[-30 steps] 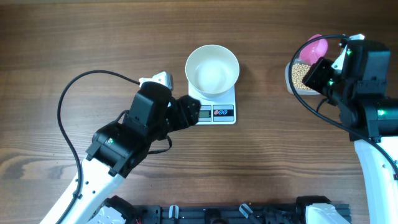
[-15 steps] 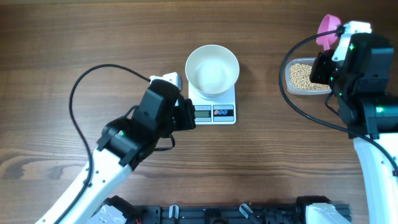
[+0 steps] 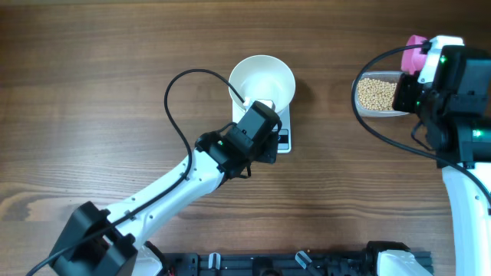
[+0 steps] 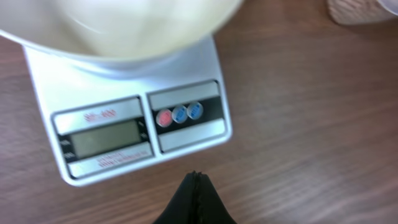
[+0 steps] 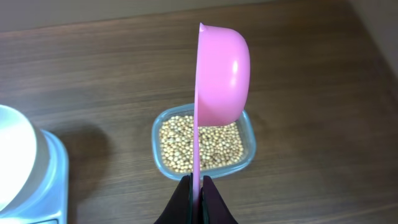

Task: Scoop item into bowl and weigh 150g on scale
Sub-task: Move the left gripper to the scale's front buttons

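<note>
The white bowl (image 3: 262, 86) stands on the scale (image 3: 285, 132), and nothing shows inside it. In the left wrist view, the scale (image 4: 124, 134) fills the upper left, with the bowl (image 4: 118, 28) on top. The scale's display is unreadable. My left gripper (image 4: 196, 176) is shut and empty, its tip just in front of the scale's button panel. My right gripper (image 5: 197, 180) is shut on the handle of a pink scoop (image 5: 221, 71). It holds the scoop on edge above the tan beans (image 5: 202, 143). From overhead, the scoop (image 3: 416, 44) is behind the beans (image 3: 376, 93).
The beans lie in a clear plastic tub (image 5: 249, 152) at the far right of the wooden table. The left arm's black cable (image 3: 173, 107) loops over the table left of the bowl. A black rail (image 3: 268, 264) runs along the front edge.
My left arm has swung right over the scale's front, and its jaws have shut. My right gripper has carried the pink scoop right and back, uncovering the tub of beans.
</note>
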Motion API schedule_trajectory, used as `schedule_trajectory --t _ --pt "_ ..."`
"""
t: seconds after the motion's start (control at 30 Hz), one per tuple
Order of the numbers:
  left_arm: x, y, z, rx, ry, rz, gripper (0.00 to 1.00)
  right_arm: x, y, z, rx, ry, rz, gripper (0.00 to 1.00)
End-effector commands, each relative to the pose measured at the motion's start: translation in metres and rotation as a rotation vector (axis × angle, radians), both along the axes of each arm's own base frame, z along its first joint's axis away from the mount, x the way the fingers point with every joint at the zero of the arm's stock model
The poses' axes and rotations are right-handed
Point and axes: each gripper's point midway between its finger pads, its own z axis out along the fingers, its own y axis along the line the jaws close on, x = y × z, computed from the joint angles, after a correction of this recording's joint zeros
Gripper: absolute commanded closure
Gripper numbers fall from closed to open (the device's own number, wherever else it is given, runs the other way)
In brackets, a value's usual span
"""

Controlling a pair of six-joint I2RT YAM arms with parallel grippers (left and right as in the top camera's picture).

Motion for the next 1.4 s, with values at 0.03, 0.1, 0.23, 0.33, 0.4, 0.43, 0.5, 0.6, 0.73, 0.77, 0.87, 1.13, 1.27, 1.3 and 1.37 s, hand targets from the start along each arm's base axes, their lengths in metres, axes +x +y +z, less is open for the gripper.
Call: schedule_trajectory --t 0.03,0.1,0.23,0.33,0.4,0.43,0.5,0.6,0.73,0.77,0.87,1.13,1.27,1.3,1.37 --pt "0.018 0.012 -0.014 0.111 -0.056 0.048 0.96 0.001 -0.010 0.008 0.041 -0.023 -0.018 0.96" --pt "0.020 0.011 -0.025 0.130 -0.046 0.039 0.96 0.001 -0.009 0.007 0.083 -0.025 -0.001 0.96" --pt "0.028 0.012 -0.022 0.122 -0.073 0.029 0.96 0.000 -0.011 0.007 0.097 -0.025 -0.007 0.96" --pt "0.015 0.015 0.024 0.007 -0.080 -0.033 0.96 -0.004 -0.010 0.002 0.098 -0.001 -0.008 0.96" --pt "-0.002 0.039 0.060 -0.003 -0.111 -0.074 0.96 -0.006 -0.010 0.000 0.094 0.013 -0.002 0.96" --pt "-0.012 0.055 0.068 -0.003 -0.110 -0.077 0.96 -0.006 -0.010 0.001 0.093 0.010 -0.001 0.96" --pt "-0.033 0.066 0.063 -0.045 -0.074 -0.108 0.96 -0.004 -0.010 0.002 0.092 0.003 -0.001 0.96" --pt "-0.033 0.047 0.038 -0.240 -0.193 -0.177 0.96 0.000 -0.011 0.007 0.088 -0.025 0.000 0.96" --pt "0.013 0.016 0.035 -0.321 -0.337 -0.182 0.96 0.004 -0.011 0.011 0.085 -0.047 0.001 0.96" --pt "0.019 0.012 0.026 -0.322 -0.339 -0.182 0.96 0.004 -0.011 0.011 0.085 -0.046 0.001 0.96" --pt "0.023 0.002 0.011 -0.306 -0.342 -0.187 0.96 0.004 -0.011 0.011 0.085 -0.047 0.001 0.96" --pt "0.013 0.006 -0.034 -0.059 -0.331 -0.116 0.96 0.007 -0.012 0.005 0.088 -0.028 0.000 0.96" --pt "0.020 0.004 -0.032 -0.054 -0.354 -0.106 0.96 0.008 -0.012 0.001 0.090 -0.016 0.000 0.96" --pt "0.022 0.003 -0.029 -0.059 -0.362 -0.104 0.96 0.008 -0.012 0.001 0.090 -0.016 0.000 0.96" --pt "0.023 0.006 -0.039 -0.031 -0.348 -0.095 0.96 0.008 -0.012 0.001 0.090 -0.017 0.000 0.96"
